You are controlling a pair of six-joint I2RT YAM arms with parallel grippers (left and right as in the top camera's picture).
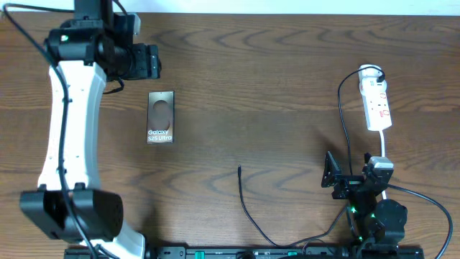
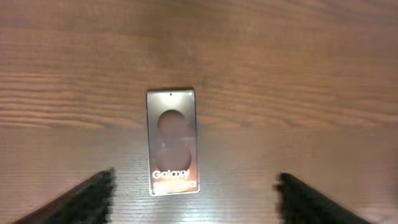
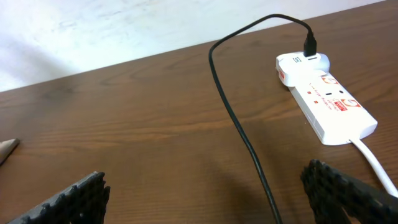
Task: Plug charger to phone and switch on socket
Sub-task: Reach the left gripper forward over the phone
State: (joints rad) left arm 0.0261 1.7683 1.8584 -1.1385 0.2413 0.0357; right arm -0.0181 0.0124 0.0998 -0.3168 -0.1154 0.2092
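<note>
**Fig. Both pincers before any grasp.** The left pincer [image 1: 147,61] is standing wide open and holding nothing. The phone [image 1: 160,116] is lying flat on the desk [image 1: 273,93] beneath it, and in the wrist view it is framed between the two fingers [image 2: 93,196]. The right pincer [image 1: 352,176] is also gaping fully and is empty.

The charger [image 1: 244,205] is trailing across the desk. Its plug tip [image 1: 239,170] is resting well off to the right pincer's left, apart from both pincers, while its far end is sitting in the socket [image 1: 376,101], well ahead of the right pincer.

*Handling (judged).*
- The cable is looking limp and light, so it is likely to bend away if taken along its length. The best hold is probably just behind the tip, where the moulding is stiffer and the plug can be aimed.
- The phone is appearing thin, rigid and smooth-faced, so it is liable to slide when pushed. Bracing its long edges is probably the safest course.
- Which short edge is carrying the port cannot be told.
- The socket is looking rigid, and its switches would be taking a press from above.

*Obstructions.* The black cable is running close past the right pincer, and the strip's white cord [image 1: 384,147] is leading back toward that pincer. Either may snag. Only bare desk is lying between tip and phone.
</note>
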